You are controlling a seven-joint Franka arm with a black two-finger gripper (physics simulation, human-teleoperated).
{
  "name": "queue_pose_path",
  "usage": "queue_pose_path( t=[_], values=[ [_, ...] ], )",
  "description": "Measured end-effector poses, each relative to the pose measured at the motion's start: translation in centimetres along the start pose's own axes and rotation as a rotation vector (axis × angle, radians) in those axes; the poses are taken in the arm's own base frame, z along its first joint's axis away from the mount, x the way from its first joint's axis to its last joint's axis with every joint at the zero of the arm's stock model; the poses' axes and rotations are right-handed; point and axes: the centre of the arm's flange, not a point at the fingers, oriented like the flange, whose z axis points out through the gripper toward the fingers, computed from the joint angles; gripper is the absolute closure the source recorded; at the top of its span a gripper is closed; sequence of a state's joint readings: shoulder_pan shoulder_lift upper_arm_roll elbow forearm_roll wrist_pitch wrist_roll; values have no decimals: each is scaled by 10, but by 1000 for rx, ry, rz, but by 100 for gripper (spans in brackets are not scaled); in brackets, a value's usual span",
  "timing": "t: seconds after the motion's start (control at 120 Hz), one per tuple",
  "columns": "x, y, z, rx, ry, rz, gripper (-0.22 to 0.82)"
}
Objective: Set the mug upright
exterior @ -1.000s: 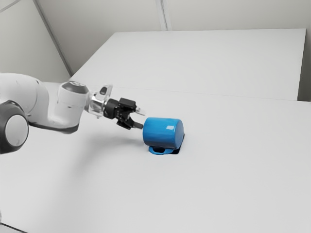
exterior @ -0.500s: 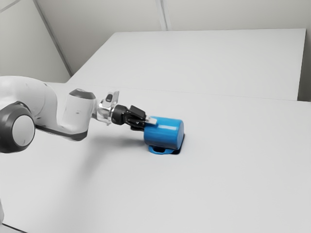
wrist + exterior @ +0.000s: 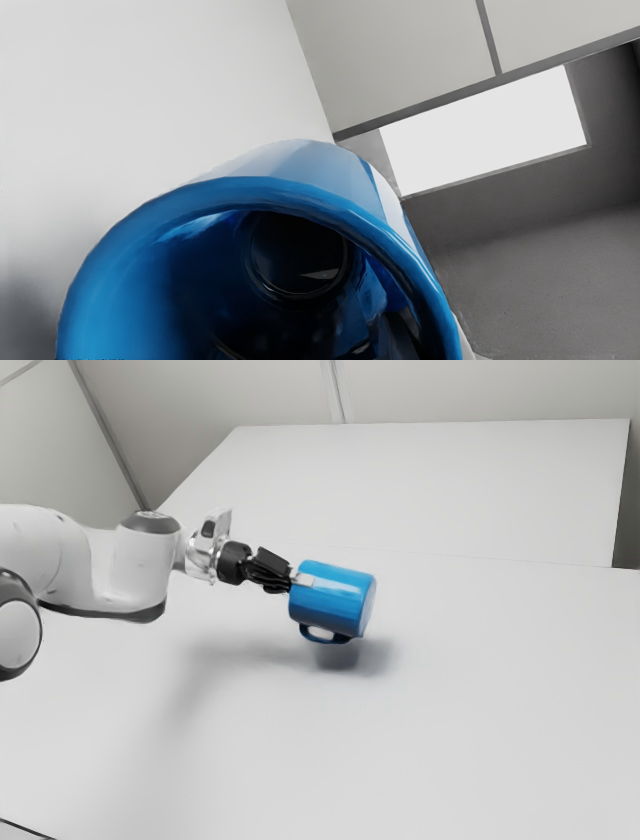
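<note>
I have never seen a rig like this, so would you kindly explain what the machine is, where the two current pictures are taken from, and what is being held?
The machine is a jointed robot arm, drawn by a simulator. The exterior view looks from beside it; the wrist view comes from a camera on its hand, looking into the mug's mouth.

The jaws pinch the wall of the blue mug, one inside and one outside. It is held above the pale table, its shadow beneath. It lies nearly sideways: mouth toward the jaws, handle underneath, base facing the exterior view's right.
</note>
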State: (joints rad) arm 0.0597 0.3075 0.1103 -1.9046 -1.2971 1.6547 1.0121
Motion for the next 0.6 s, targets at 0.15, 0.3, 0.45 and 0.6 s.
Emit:
queue_pose_path(
  t=[0.15, 0.3, 0.45, 0.6],
  values=[
    [3, 27, -26, 253, -160, 73, 79],
    [17, 63, -54, 563, -319, 147, 79],
    [25, 80, -74, 828, -442, 162, 79],
    [31, 80, -70, 1012, -505, 158, 79]
  ],
)
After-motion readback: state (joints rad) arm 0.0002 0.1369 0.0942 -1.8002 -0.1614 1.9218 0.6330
